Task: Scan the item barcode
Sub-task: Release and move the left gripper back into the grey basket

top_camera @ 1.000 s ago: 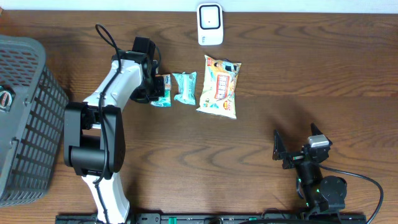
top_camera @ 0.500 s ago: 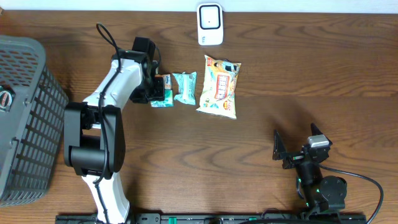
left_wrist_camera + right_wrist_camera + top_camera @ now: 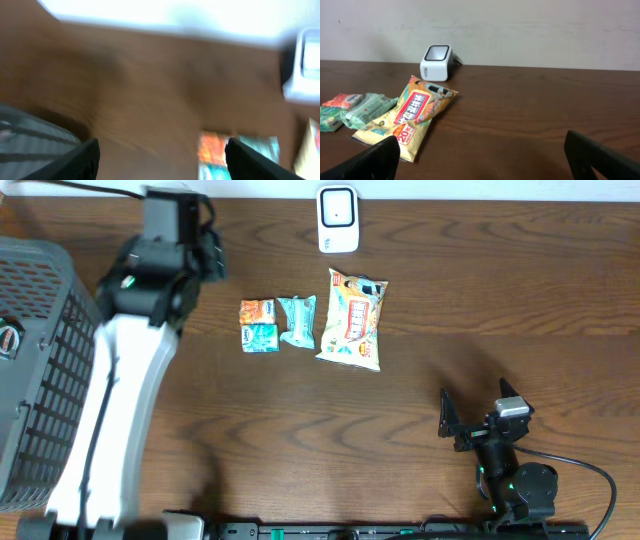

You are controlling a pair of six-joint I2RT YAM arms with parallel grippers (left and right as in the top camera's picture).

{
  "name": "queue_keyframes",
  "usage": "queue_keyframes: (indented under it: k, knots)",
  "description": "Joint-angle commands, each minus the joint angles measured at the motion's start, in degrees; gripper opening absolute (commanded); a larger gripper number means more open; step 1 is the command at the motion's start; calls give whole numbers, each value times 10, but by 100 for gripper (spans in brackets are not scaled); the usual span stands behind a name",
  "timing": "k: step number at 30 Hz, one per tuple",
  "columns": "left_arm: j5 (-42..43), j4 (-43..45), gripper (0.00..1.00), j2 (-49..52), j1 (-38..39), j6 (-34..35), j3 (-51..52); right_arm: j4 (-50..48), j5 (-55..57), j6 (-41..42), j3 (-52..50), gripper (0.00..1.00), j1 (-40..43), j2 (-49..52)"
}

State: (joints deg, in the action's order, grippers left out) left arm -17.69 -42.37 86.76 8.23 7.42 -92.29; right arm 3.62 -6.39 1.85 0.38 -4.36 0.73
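Orange-and-teal packet [image 3: 258, 325] lies ahead of and below the left gripper [image 3: 165, 159], nearer its right finger, jaws apart and empty; the right gripper [image 3: 476, 406], also spread, sits well apart.

My left arm [image 3: 105, 420] had a long white shell with black joint housings | my right arm [image 3: 505, 455] was compact and black, dotted with green lights, trailing a thin black cable [image 3: 600, 470] | my fingers [image 3: 85, 160] were dark, matte wedges
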Motion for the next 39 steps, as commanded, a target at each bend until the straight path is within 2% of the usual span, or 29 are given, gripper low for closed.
queue_keyframes:
  k: [1,4,9,14,19,23,28,34,39]
  knots:
    - [-145,29,79,-49,-21,-3,-7,2,0,-8,0,99,-2,-2]
    - [-182,55,79,-79,-60,-3,-7,2,0,-8,0,99,-2,-2]
    - [-186,47,79,-97,-167,3,-7,2,0,-8,0,99,-2,-2]
    - [-186,-9,79,-81,-282,3,-7,2,0,-8,0,99,-2,-2]
    - [-184,-23,79,-47,-377,3,-6,2,0,-8,0,99,-2,-2]
    - [-135,-24,79,-20,-425,-5,-6,2,0,-8,0,99,-2,-2]
    - [-38,-16,79,26,-467,-69,-6,2,0,-8,0,99,-2,-2]
    - [53,21,79,100,-488,-224,-6,2,0,-8,0,99,-2,-2]
    - [63,50,80,174,-488,-328,-6,2,0,-8,0,99,-2,-2]
